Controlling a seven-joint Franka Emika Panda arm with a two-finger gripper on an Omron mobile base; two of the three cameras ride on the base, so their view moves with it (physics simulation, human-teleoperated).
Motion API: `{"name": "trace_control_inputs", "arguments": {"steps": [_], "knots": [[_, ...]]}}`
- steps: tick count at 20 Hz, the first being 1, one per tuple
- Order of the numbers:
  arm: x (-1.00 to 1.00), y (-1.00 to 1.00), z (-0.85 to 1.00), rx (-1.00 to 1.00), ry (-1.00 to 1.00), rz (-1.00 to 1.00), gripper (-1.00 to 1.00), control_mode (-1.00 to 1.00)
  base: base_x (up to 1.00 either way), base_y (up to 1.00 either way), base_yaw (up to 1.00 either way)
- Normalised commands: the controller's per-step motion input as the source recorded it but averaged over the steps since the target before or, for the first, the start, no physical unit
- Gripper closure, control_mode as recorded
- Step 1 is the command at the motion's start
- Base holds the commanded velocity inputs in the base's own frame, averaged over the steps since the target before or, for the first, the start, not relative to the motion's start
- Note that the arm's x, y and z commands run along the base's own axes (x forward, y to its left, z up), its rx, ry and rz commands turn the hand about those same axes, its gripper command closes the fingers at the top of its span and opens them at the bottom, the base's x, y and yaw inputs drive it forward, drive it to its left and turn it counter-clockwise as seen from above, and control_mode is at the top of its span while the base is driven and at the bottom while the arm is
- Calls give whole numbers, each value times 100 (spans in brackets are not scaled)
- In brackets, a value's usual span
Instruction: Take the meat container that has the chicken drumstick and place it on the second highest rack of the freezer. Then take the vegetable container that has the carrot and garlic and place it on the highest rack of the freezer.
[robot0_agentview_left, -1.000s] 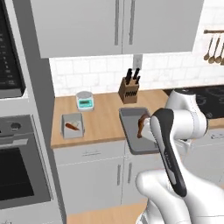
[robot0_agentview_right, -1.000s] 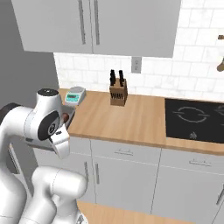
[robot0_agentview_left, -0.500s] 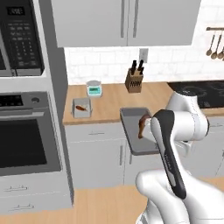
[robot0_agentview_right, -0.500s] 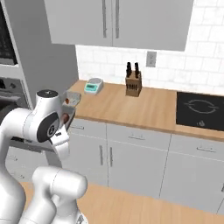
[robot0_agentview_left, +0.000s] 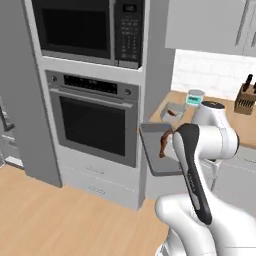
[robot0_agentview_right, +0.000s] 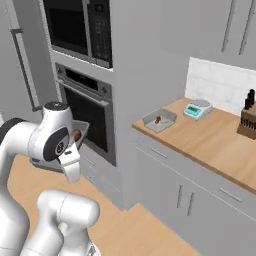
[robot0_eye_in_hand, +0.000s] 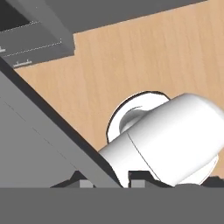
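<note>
You are holding the meat container by its rim in the narrowly closed end effector, lifted clear of the bench; the chicken drumstick is lying inside, beside the arm.

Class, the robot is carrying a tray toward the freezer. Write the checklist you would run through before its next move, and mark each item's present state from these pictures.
1. Grey tray held off the counter: ok.
2. Drumstick lying in the held tray: ok.
3. Gripper shut on the tray's edge: ok.
4. Tray level: ok, roughly.
5. Second tray left on the counter: ok.
6. Freezer door open, shelf free: cannot tell.
</note>
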Motion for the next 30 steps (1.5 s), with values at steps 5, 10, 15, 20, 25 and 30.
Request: {"name": "trace_control_inputs", "arguments": {"steps": [5,10,15,20,25,30], "knots": [[0,0,0,0,0,0,100,100,40,55,54],[0,0,0,0,0,0,100,100,100,99,17],[0,0,0,0,0,0,100,100,100,100,4],[0,0,0,0,0,0,100,100,100,100,2],[0,0,0,0,0,0,100,100,100,100,-10],[0,0,0,0,0,0,100,100,100,100,-23]]}}
